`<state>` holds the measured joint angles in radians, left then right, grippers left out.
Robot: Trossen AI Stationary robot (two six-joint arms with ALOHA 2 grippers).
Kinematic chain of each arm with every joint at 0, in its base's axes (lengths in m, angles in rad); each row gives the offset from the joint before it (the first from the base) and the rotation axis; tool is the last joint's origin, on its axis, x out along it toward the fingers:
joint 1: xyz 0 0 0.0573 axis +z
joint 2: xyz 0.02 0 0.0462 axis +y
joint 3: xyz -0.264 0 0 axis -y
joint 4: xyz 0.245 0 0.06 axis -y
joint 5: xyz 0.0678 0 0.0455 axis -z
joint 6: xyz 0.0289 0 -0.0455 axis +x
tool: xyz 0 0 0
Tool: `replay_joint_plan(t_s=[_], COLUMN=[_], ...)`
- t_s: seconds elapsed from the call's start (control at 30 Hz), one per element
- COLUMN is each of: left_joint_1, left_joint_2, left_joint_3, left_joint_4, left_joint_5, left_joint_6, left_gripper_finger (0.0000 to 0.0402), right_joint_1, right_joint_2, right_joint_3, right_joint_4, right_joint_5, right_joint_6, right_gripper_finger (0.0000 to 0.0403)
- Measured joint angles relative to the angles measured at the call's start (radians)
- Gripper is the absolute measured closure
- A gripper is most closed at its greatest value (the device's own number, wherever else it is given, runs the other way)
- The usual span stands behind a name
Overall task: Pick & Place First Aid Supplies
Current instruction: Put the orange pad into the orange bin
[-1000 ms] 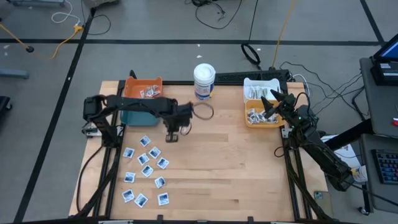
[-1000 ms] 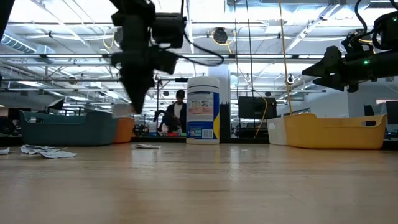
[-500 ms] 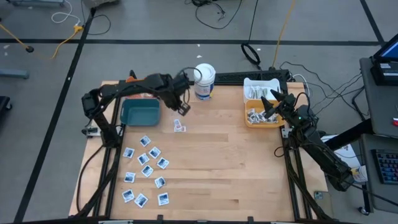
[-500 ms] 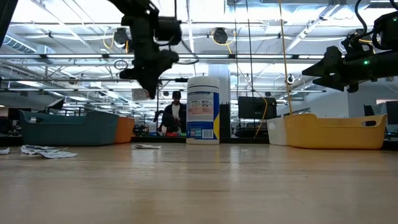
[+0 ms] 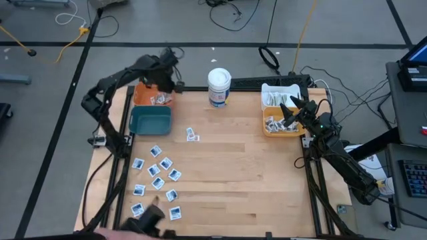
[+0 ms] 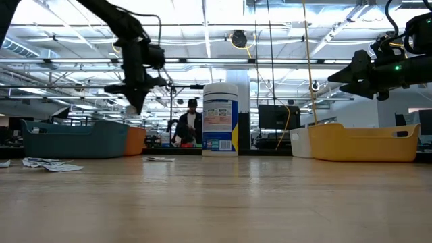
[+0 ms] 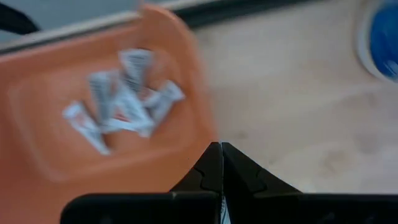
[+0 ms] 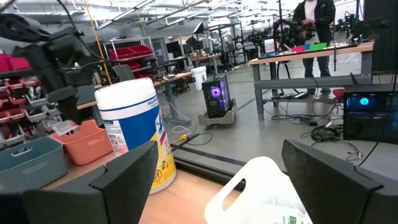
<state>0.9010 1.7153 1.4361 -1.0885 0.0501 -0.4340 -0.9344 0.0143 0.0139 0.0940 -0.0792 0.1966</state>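
Orange bin [image 5: 152, 95] at the table's far left corner, and the left gripper [image 5: 168, 84] hangs right over its near-right rim, fingers [image 7: 214, 167] pinched tight together with a thin white packet between them. Inside that bin, just ahead of the fingertips, lies a little heap of tiny packets with red marks [image 7: 121, 102]. Two stray packets lie together on the wood, near the teal bin [image 5: 150, 121] and well apart from the gripper. A scatter of white-and-blue sachets [image 5: 157, 180] covers the near-left part of the table, farther off again. Over on the right, the right gripper [image 5: 291, 110] waits above the yellow bin [image 5: 267, 127] of wrapped strips [image 5: 279, 124], its fingers [image 8: 130, 174] spread wide and empty. The white tub [image 5: 219, 87] stands upright at the far edge between the two arms.
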Motion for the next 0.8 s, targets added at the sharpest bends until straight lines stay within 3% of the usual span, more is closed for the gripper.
replay_joint_plan(t_s=[0.23, 0.8], left_joint_1=[0.149, 0.156], left_joint_2=[0.0, 0.084], left_joint_3=[0.0, -0.126], left_joint_4=[-0.003, 0.208], left_joint_5=[-0.008, -0.133], left_joint_6=[0.027, 0.013], left_gripper_finger=[0.0399, 0.04], right_joint_1=[0.0, 0.0], right_joint_2=[0.0, 0.0], right_joint_3=[0.0, 0.0], right_joint_4=[0.0, 0.0], right_joint_5=[0.0, 0.0], right_joint_6=[0.0, 0.0], right_gripper_finger=[0.0066, 0.0066])
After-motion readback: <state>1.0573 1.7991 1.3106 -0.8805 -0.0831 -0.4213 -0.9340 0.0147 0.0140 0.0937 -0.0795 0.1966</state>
